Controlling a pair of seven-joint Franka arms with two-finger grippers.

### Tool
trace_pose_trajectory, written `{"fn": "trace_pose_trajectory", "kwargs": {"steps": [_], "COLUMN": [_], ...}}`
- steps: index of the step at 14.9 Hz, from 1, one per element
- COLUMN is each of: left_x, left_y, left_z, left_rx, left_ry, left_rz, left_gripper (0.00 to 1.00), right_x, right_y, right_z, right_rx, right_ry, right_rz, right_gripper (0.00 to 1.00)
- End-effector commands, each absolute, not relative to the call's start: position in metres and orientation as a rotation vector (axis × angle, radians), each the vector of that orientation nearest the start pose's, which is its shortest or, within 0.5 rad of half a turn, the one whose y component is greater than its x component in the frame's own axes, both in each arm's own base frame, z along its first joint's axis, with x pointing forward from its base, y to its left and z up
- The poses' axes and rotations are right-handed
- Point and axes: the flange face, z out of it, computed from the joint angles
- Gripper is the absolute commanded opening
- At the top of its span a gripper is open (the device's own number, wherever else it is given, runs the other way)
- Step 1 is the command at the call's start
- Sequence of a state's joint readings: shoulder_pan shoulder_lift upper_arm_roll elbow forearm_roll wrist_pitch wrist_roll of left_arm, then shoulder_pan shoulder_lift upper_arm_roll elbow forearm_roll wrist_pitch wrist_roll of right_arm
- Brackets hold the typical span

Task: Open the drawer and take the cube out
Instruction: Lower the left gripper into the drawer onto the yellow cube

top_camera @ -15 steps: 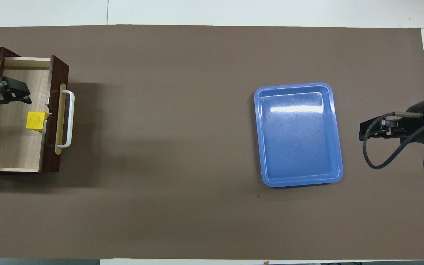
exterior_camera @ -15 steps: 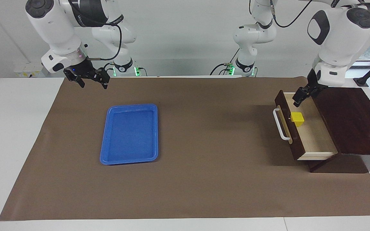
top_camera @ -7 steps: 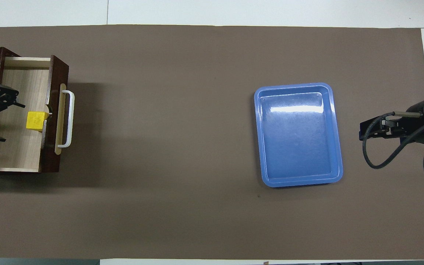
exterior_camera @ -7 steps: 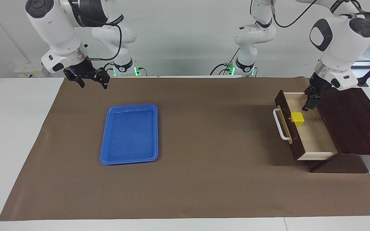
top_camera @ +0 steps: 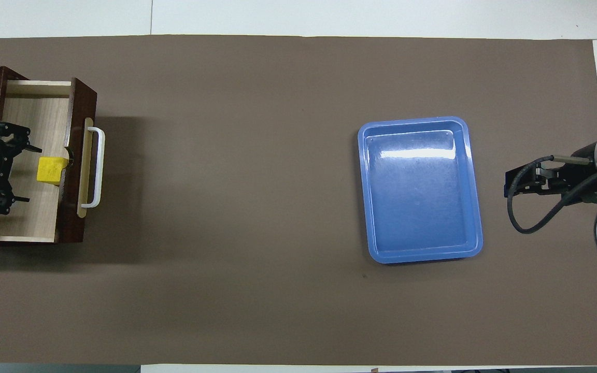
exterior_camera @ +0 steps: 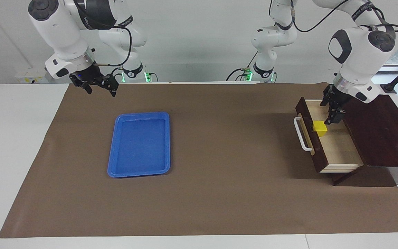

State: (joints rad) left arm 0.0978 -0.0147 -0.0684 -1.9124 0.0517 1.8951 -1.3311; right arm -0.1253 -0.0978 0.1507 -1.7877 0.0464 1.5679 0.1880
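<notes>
- In your facing view the left gripper points down into the open drawer, its tips still well above the drawer floor and beside the cube; your overhead view cannot give that height, but it shows the spread fingers wide apart and holding nothing.
- The overhead view also shows you the cube lying against the inside of the drawer front, at about 3 o'clock from the left gripper.
- Both views show you the dark wooden box that the drawer slides out of, at the left arm's end of the table.
- The white bar handle faces open brown mat, with free room all the way to the blue tray.
- The pale drawer interior holds only the yellow cube; bare floor lies on both sides of it.
- The blue tray has nothing in it.
- The right gripper waits over the mat's edge nearest the robots, at about 11 o'clock from the tray in the facing view, jaws open and holding nothing.
</notes>
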Motion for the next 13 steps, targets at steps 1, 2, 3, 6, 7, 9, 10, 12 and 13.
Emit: {"fn": "trace_pose_trajectory", "kwargs": {"steps": [1, 2, 3, 6, 7, 9, 10, 12, 13], "left_x": [0.567, 0.568, 0.569, 0.574, 0.575, 0.574, 0.575, 0.574, 0.574], "left_y": [0.026, 0.031, 0.037, 0.040, 0.040, 0.039, 0.039, 0.038, 0.038], "left_z": [0.478, 0.476, 0.474, 0.467, 0.465, 0.461, 0.461, 0.459, 0.458], "left_rx": [-2.387, -2.377, -2.367, -2.347, -2.333, -2.317, -2.300, -2.299, -2.298], "left_ry": [-1.992, -2.005, -2.018, -2.049, -2.066, -2.083, -2.105, -2.107, -2.106], "left_rz": [-0.024, -0.026, -0.025, -0.028, -0.034, -0.030, -0.039, -0.039, -0.037], "left_gripper": [1.00, 1.00, 1.00, 1.00, 1.00, 1.00, 1.00, 1.00, 1.00], "right_x": [0.510, 0.510, 0.509, 0.509, 0.509, 0.510, 0.510, 0.513, 0.516], "right_y": [0.023, 0.023, 0.023, 0.023, 0.023, 0.027, 0.029, 0.038, 0.043], "right_z": [0.576, 0.575, 0.574, 0.574, 0.574, 0.571, 0.570, 0.561, 0.556], "right_rx": [-3.090, -3.090, -3.090, -3.090, -3.085, -3.039, -3.021, -2.980, -2.946], "right_ry": [0.288, 0.288, 0.288, 0.302, 0.345, 0.446, 0.505, 0.614, 0.682], "right_rz": [0.183, 0.185, 0.190, 0.190, 0.191, 0.202, 0.212, 0.250, 0.278], "right_gripper": [1.00, 1.00, 1.00, 1.00, 1.00, 1.00, 1.00, 1.00, 1.00]}}
